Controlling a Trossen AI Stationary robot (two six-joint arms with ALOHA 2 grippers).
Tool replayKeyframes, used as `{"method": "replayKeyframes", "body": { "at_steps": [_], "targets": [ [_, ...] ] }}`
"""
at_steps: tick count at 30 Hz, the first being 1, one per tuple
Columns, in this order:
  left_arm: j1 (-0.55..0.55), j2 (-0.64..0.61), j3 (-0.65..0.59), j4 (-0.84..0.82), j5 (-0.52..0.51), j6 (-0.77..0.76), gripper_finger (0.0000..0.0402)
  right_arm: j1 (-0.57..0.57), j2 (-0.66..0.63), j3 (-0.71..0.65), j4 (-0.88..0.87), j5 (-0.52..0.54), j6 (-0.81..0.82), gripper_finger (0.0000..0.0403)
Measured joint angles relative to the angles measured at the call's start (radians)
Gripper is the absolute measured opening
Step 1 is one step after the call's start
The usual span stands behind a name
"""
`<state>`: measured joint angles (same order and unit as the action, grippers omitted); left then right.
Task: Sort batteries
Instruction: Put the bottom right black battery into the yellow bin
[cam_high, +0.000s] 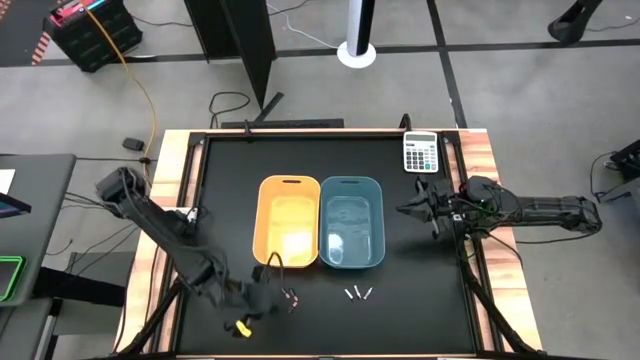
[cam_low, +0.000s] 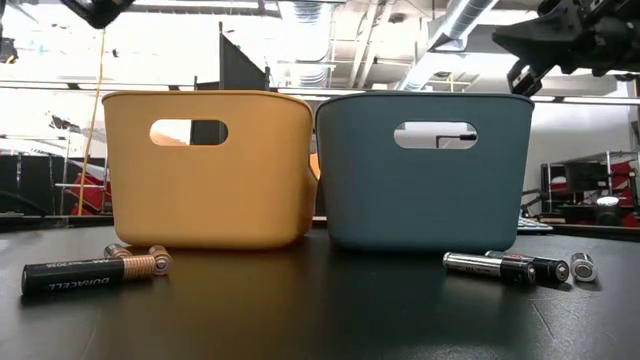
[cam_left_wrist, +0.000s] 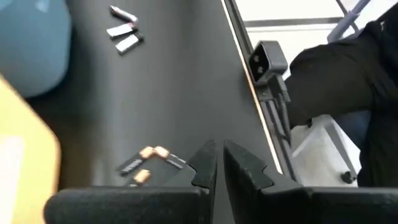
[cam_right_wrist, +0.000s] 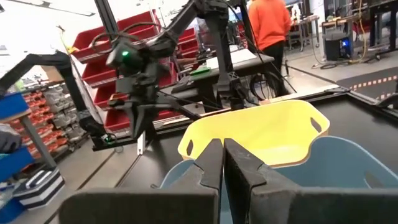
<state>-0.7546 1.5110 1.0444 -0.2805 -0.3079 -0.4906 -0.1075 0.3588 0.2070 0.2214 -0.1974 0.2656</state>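
Two clusters of batteries lie on the black table (cam_high: 230, 180) in front of my bins. The low view is the only one that gives me print: the nearest black-and-copper cell (cam_low: 88, 273) reads DURACELL along its side. It lies ahead of the yellow bin (cam_low: 205, 165), with more copper-topped cells (cam_low: 140, 257) just behind it. The second cluster, dark and silvery batteries (cam_low: 520, 266), sits ahead of the blue bin (cam_low: 425, 170); I cannot read any writing on those.

From overhead the same groups shrink to specks, the pale ones (cam_high: 358, 293) below the blue bin and the dark ones (cam_high: 290, 297) below the yellow one. That view alone shows me the calculator (cam_high: 421, 152) at the table's far right corner.

My left gripper (cam_high: 262, 293) hangs low beside the copper-topped cluster. Its wrist camera shows the fingers (cam_left_wrist: 208, 168) pressed nearly together, empty, with the copper-ended cells (cam_left_wrist: 152, 158) just ahead. My right gripper (cam_high: 405, 209) hovers beside the blue bin, fingers (cam_right_wrist: 211, 165) likewise drawn together around nothing. Its camera also catches a person in an orange top (cam_right_wrist: 268, 25) in the room beyond.
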Motion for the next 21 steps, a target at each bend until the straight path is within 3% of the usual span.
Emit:
{"method": "replayKeyframes", "body": {
  "at_steps": [3,10,15,21],
  "targets": [
    [-0.021,0.065,0.04,0.002,0.0,-0.048,0.0025,0.0,0.0,0.0,-0.001,0.001,-0.001,0.0033],
    [-0.032,0.209,0.094,-0.002,0.117,-0.091,0.0044,0.0,0.0,0.002,-0.001,0.001,-0.027,0.0033],
    [-0.009,0.246,0.115,0.0,0.077,-0.118,0.0097,0.0,0.0,0.002,0.003,0.001,-0.038,0.0033],
    [0.035,0.244,0.116,-0.005,0.022,-0.288,0.0166,0.0,0.0,0.002,0.005,0.0,-0.038,0.0033]
  ]
}}
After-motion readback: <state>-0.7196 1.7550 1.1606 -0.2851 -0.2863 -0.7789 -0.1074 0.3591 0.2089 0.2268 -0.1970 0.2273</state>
